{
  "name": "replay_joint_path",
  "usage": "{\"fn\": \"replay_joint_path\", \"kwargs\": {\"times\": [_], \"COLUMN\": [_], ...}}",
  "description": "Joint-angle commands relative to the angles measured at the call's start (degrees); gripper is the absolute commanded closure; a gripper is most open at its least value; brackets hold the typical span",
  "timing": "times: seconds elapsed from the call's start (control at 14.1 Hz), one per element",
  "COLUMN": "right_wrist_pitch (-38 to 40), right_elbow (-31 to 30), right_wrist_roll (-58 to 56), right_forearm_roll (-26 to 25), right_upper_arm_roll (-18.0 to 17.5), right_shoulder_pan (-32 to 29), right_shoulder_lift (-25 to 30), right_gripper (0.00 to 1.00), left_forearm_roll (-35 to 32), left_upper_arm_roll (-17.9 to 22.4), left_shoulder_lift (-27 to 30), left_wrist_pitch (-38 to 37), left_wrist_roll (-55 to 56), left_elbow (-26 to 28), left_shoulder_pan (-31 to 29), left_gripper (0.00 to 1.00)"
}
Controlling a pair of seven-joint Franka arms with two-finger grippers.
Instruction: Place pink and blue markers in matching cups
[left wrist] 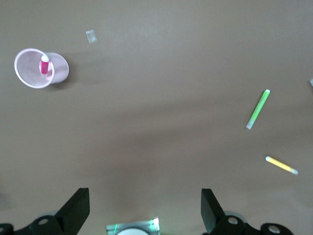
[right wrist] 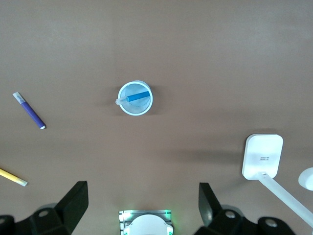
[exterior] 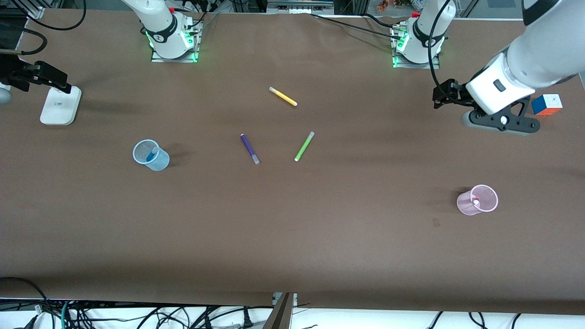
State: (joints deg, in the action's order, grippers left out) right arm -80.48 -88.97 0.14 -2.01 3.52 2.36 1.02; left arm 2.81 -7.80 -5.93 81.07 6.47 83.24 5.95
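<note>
Your pink marker (left wrist: 44,65) stands in the pink cup (exterior: 478,200), your blue marker (right wrist: 138,95) in the blue cup (exterior: 151,155). Both are light, stiff and slippery; pinch them mid-barrel. Left gripper (left wrist: 145,208) and right gripper (right wrist: 143,203) hang open, empty.

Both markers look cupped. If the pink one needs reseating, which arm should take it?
Left. Its open left gripper hangs toward the pink cup's end of the table, the pink marker inside. The open right gripper is above the blue cup, which holds the blue marker.
</note>
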Motion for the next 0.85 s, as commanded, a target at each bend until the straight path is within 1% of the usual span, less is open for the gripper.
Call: {"fn": "replay_joint_path", "kwargs": {"times": [0.0, 0.21, 0.43, 0.5, 0.57, 0.78], "right_wrist_pitch": [0.8, 0.8, 0.8, 0.8, 0.8, 0.8], "right_elbow": [1.7, 1.7, 1.7, 1.7, 1.7, 1.7], "right_wrist_roll": [0.0, 0.0, 0.0, 0.0, 0.0, 0.1], "right_forearm_roll": [0.5, 0.5, 0.5, 0.6, 0.6, 0.6], "right_upper_arm_roll": [-0.1, -0.1, -0.1, -0.1, -0.1, 0.0], "right_shoulder_pan": [-0.5, -0.7, -0.8, -0.8, -0.9, -0.8], "right_shoulder_lift": [-0.8, -0.8, -0.8, -0.8, -0.8, -0.8], "right_gripper": [0.0, 0.0, 0.0, 0.0, 0.0, 0.0], "left_forearm_roll": [-1.1, -0.7, -1.1, -1.1, -1.2, -1.1], "left_upper_arm_roll": [0.0, 0.2, 0.5, 0.4, 0.3, 0.5], "left_shoulder_lift": [8.7, 9.4, 8.5, 6.9, 6.6, 6.4], "left_wrist_pitch": [5.8, 6.2, 6.2, 5.9, 5.7, 5.7], "left_wrist_roll": [-1.5, -1.5, -1.4, -1.5, -1.5, -1.8], "left_elbow": [11.9, 11.8, 10.5, 9.5, 9.1, 9.2], "left_shoulder_pan": [-0.7, -3.6, -3.8, -4.0, -4.0, -4.4], "left_gripper": [0.0, 0.0, 0.0, 0.0, 0.0, 0.0]}}
